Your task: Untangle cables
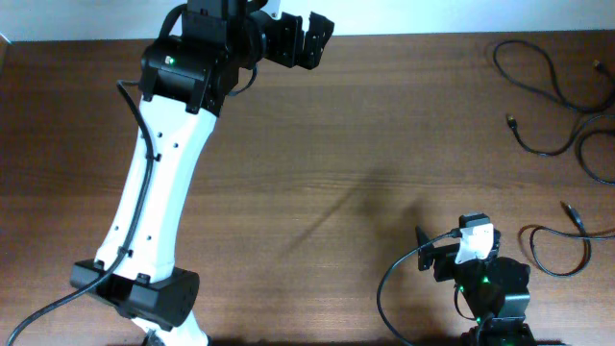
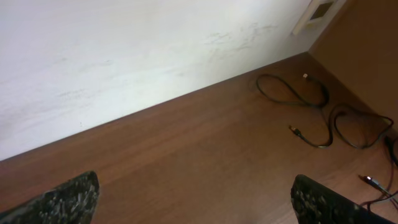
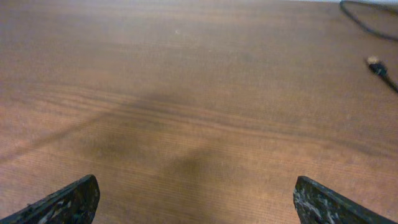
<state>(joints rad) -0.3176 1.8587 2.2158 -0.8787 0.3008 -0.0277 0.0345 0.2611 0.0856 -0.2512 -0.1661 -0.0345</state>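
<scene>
The brown wooden table point(image 1: 336, 163) filled the overhead view, and in the left wrist view its far edge met a pale wall point(image 2: 124, 56).

The left arm point(image 1: 159, 183), white with black joints, reached from the table's near left corner across to its far edge. The right arm point(image 1: 485, 284), mostly black, sat folded low at the table's near edge, toward the right side.

The left claw point(image 1: 312, 40) hung over the table's far edge, its fingers spread wide apart and holding nothing. Its own camera showed the two fingertips point(image 2: 68, 199) at the bottom corners with bare wood between them. The right claw point(image 1: 430, 255) was likewise open and empty above the near right part of the table, and its fingertips point(image 3: 65, 202) framed only wood grain.

The cables point(image 1: 527, 146) lay loose on the right side of the table, well apart from both claws. One thin black cord looped near the table's far right corner, and another cord point(image 1: 581, 252) curled toward the near right edge. In the left wrist view the cords point(image 2: 314, 142) trailed along that same side in open loops.

A small metallic plug point(image 1: 510, 121) ended the far cord, and another plug point(image 3: 375, 63) showed at the right of the right wrist view.
</scene>
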